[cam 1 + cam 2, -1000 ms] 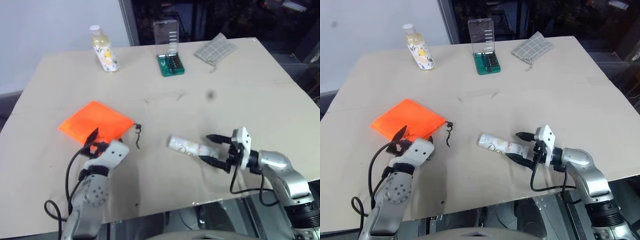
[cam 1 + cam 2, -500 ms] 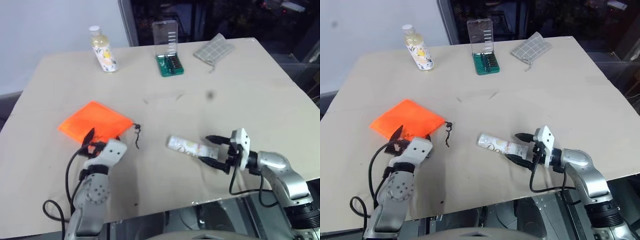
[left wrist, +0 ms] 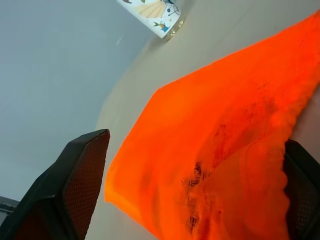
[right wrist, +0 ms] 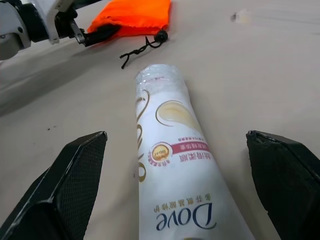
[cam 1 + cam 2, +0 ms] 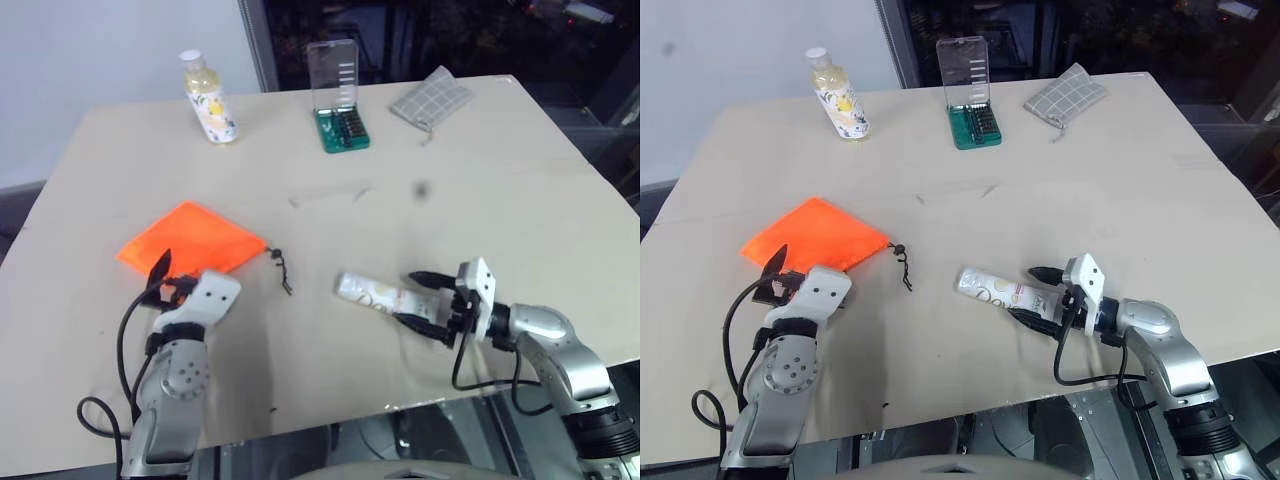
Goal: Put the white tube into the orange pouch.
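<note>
The small white plastic squeeze tube (image 5: 1002, 291) was straddled by the wide-spread right gripper (image 5: 1037, 296); if closed off-centre, it could be squirted sideways, away from the bright orange fabric pouch (image 5: 812, 236).

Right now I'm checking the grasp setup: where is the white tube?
The white tube lies flat on the table's near right part, between the open right claw's fingers, right of the orange pouch.
</note>
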Controlling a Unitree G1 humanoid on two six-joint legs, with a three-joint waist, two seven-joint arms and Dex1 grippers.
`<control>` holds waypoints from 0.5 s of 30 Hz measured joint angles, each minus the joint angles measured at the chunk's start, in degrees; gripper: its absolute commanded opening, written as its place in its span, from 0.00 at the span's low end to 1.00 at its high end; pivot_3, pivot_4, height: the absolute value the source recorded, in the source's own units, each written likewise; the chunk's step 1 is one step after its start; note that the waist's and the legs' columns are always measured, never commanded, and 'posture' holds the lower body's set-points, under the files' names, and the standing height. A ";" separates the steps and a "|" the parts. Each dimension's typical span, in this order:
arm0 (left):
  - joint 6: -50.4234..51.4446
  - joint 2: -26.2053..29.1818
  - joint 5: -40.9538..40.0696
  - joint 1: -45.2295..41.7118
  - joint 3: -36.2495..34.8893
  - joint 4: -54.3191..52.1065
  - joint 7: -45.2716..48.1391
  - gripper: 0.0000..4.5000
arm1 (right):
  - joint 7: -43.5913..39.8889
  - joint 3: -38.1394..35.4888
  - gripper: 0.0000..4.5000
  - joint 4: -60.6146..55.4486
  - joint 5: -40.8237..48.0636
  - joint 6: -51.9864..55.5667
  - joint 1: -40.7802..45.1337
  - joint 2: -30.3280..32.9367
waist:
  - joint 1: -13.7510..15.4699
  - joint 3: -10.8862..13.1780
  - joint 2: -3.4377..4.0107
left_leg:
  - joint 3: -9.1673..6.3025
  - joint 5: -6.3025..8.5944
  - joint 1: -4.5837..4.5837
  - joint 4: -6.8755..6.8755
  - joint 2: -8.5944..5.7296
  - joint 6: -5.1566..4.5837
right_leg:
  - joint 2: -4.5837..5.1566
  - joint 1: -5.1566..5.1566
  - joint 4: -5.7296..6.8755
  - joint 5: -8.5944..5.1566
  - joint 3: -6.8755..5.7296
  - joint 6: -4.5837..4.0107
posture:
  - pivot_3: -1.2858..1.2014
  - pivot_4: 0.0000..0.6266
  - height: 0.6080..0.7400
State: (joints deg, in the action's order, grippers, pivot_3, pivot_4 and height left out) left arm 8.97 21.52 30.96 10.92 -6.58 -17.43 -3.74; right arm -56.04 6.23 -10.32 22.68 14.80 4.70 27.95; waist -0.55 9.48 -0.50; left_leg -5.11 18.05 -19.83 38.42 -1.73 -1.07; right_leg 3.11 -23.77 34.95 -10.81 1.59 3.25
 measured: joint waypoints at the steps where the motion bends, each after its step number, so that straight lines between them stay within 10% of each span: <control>1: -0.03 0.48 0.34 -0.03 0.00 -0.02 0.20 0.99 | -0.06 0.14 1.00 -0.01 -0.25 -0.19 0.16 0.10 | -0.02 0.00 0.00 | 0.00 0.00 0.00 0.00 0.00 0.00 | -0.01 0.00 0.00 0.00 0.00 0.00 | 0.52 0.24 1.00; 12: 1.93 2.34 0.78 -0.90 -0.02 -2.32 6.92 0.00 | -0.27 5.89 1.00 -1.27 -7.32 -2.51 2.34 3.15 | -0.03 0.00 0.00 | 0.02 -0.02 -0.02 0.00 0.00 0.04 | 0.01 -0.01 -0.03 0.00 -0.01 0.00 | 0.52 0.24 1.00; 15: 2.43 2.22 0.53 -0.89 -0.02 -2.63 7.85 0.00 | 0.67 6.47 1.00 -2.37 -8.21 -2.15 2.45 3.01 | -0.03 0.00 0.00 | 0.00 -0.01 -0.02 0.00 -0.01 0.02 | 0.01 0.00 -0.02 0.00 -0.01 0.00 | 0.52 0.24 1.00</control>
State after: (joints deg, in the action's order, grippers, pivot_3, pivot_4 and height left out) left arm 11.40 23.74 31.49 10.04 -6.60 -20.06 4.12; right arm -55.37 12.71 -12.68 14.47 12.64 7.15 30.96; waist -0.58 9.48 -0.50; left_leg -5.11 18.04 -19.85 38.42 -1.74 -1.04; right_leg 3.12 -23.78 34.93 -10.81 1.58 3.25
